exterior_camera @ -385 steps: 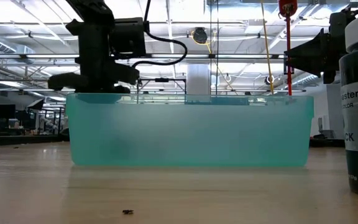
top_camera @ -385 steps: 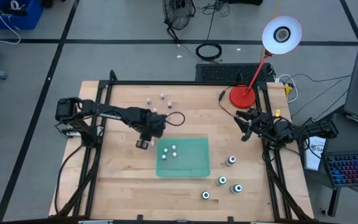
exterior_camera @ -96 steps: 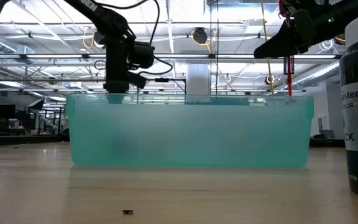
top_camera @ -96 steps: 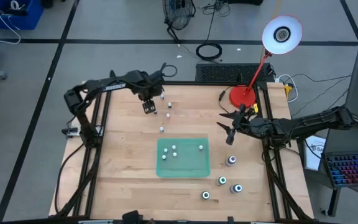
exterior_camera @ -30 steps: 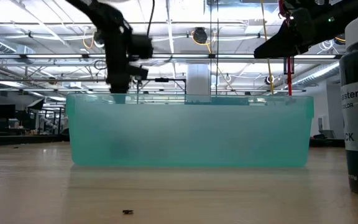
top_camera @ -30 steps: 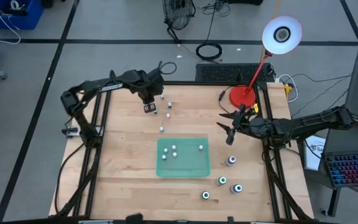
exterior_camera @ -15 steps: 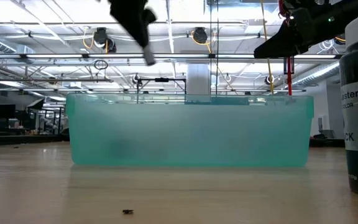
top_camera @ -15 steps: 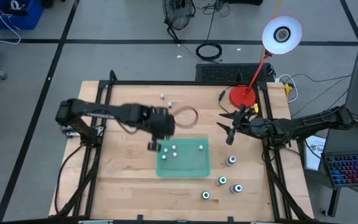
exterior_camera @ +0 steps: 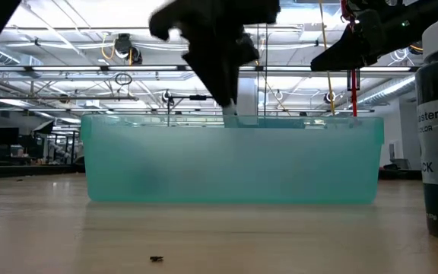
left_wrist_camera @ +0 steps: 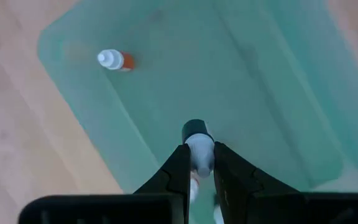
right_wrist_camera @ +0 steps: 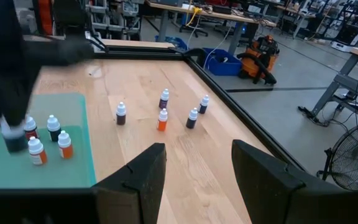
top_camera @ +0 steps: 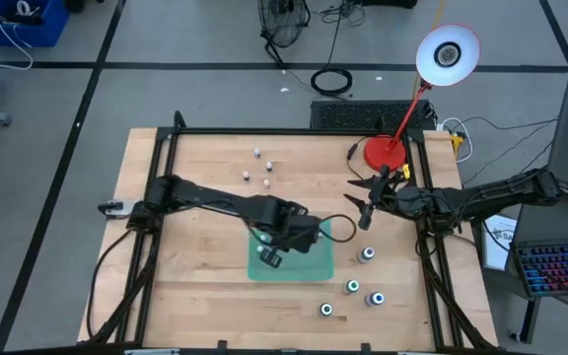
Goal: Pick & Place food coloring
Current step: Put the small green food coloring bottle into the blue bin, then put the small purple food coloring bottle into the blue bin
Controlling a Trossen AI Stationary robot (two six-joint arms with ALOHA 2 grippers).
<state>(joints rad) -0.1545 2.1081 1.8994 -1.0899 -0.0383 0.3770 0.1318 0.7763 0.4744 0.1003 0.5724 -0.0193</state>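
The left tool point(top_camera: 273, 258) has swung from the far bottles to over the tray point(top_camera: 319, 266), carrying a bottle point(left_wrist_camera: 197, 151).

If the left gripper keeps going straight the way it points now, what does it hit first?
Most likely the bare floor of the green tray. The left gripper, shut on a small bottle, points down into it, and the bottle would touch first. Depth is unclear.

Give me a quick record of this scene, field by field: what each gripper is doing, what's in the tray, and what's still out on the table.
left gripper: over the green tray, shut on a small dark-capped bottle
right gripper: open, waiting beyond the tray's right side
in tray: an orange bottle lying on its side; others show in the right wrist view
loose small bottles: far side of table
bigger bottles: near right of tray
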